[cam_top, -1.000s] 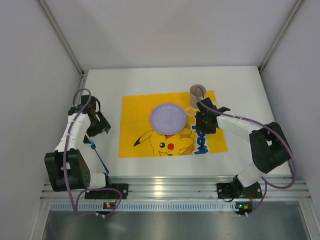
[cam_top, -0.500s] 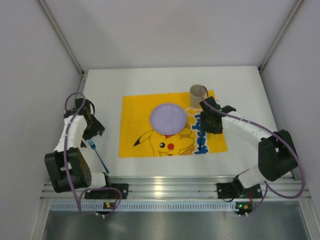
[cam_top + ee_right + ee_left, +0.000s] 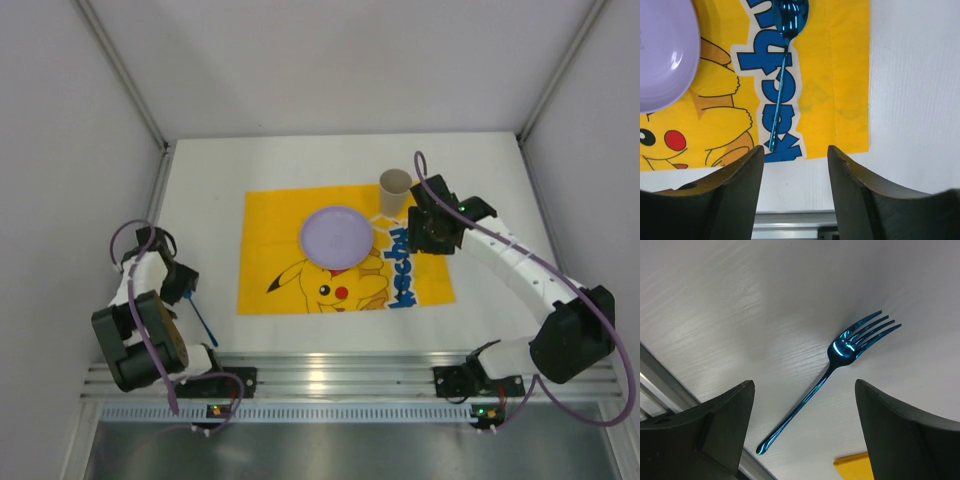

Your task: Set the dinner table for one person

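On the white dinner table (image 3: 500,180) lies a yellow Pikachu mat (image 3: 265,215) with a lilac plate (image 3: 337,237) in its middle. A beige cup (image 3: 395,188) stands at the mat's far right corner. A blue spoon (image 3: 782,75) lies on the mat's blue lettering, right of the plate (image 3: 660,50). My right gripper (image 3: 424,238) hovers open above the mat's right edge, and the right gripper (image 3: 795,147) holds nothing. A blue fork (image 3: 203,322) lies flat on bare table left of the mat. My left gripper (image 3: 804,385) hangs wide open over the fork (image 3: 840,347), not touching it.
An aluminium rail (image 3: 330,370) runs along the table's near edge, just in front of the fork's handle end. White walls close in the left, right and back sides. The left arm is folded tightly against the near left corner.
My right gripper has opened and risen back and to the right, away from the spoon. The left gripper has drawn toward the near left, over the fork, which lies where it was.
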Tool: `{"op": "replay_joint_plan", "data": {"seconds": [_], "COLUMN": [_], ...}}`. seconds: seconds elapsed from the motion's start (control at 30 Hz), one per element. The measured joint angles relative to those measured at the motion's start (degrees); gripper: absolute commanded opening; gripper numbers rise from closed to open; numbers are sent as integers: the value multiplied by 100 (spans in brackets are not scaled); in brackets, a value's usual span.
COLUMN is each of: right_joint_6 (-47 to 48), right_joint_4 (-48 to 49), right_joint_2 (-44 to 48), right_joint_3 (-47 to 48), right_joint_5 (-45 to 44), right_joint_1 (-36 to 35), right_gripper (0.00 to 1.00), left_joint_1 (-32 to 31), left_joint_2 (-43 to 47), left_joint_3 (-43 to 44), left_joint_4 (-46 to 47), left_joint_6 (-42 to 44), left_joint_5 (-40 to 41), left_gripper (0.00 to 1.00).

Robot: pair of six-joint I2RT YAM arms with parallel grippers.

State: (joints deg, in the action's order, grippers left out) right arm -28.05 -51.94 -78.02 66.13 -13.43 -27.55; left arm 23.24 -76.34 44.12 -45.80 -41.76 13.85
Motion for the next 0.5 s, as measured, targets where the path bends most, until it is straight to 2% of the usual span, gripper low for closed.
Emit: {"op": "replay_joint_plan", "data": {"seconds": [0.17, 0.37, 0.5], "right_joint_6": [22, -9, -52], "right_joint_4": [-278, -494, -579], "right_joint_2": [-4, -4, -4], "right_joint_3": [190, 195, 190], "right_joint_5": [-2, -2, -4], "right_joint_1": [0, 0, 0], "right_gripper": [54, 54, 54], "left_joint_1": [57, 68, 68], "left_joint_2": [-396, -785, -901], "left_joint_3": [-238, -13, 103], "left_joint_4": [619, 1099, 1132], "left_joint_6": [-44, 192, 343], "left_joint_5": [-146, -369, -492], "left_gripper": [81, 69, 68]}}
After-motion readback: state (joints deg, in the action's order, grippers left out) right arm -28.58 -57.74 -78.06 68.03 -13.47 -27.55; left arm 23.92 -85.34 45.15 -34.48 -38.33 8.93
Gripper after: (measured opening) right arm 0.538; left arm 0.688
